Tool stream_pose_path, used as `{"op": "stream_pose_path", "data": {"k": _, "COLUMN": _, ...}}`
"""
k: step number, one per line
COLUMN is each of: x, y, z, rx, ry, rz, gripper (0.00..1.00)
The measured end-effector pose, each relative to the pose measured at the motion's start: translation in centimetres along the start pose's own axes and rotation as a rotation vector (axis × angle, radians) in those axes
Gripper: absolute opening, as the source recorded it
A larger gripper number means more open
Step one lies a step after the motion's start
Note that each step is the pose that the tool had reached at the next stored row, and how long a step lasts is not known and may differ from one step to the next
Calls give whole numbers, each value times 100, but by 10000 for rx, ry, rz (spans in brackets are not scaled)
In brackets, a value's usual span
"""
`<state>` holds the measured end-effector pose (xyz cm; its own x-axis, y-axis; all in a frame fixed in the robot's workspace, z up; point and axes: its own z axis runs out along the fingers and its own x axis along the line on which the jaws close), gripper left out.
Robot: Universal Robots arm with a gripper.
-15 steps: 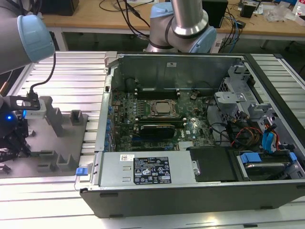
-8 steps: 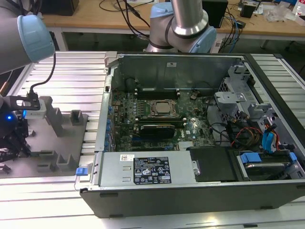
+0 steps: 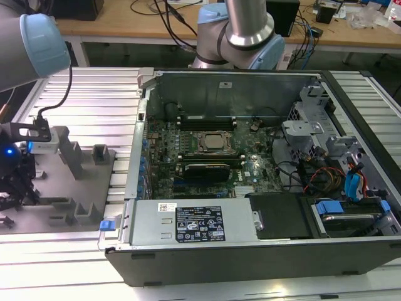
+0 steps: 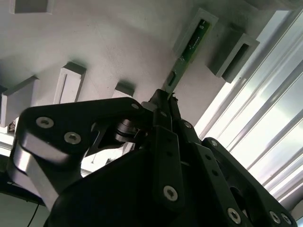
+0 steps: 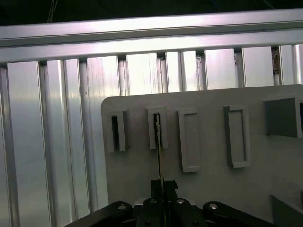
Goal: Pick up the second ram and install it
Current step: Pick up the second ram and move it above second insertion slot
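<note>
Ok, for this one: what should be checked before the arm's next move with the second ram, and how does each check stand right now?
1. Gripper closed on the second ram: ok, it pinches the stick near its middle in both wrist views.
2. Ram free of the gray holder slot: not ok, its far end sits inside the slot.
3. Ram in line with the gripper: ok, it runs straight from the gripper in the first wrist view.
4. Computer case open: ok, the motherboard is exposed in the exterior view.
5. Free memory slot on the motherboard: cannot tell.
</note>
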<state>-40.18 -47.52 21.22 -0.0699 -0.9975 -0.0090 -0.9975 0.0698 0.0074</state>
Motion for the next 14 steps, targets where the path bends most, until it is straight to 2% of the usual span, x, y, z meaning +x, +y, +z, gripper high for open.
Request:
{"op": "stream_pose_path", "data": {"k": 2, "x": 0, "y": 0, "z": -32, "rx": 0, "ry": 0, "rz": 0, "gripper": 13}}
{"op": "stream_pose_path", "data": {"k": 11, "x": -9, "y": 3, "z": -315, "rx": -1, "ry": 0, "rz": 0, "gripper": 13}}
{"op": "stream_pose_path", "data": {"k": 14, "x": -12, "y": 3, "z": -370, "rx": -1, "ry": 0, "rz": -1, "gripper": 13}}
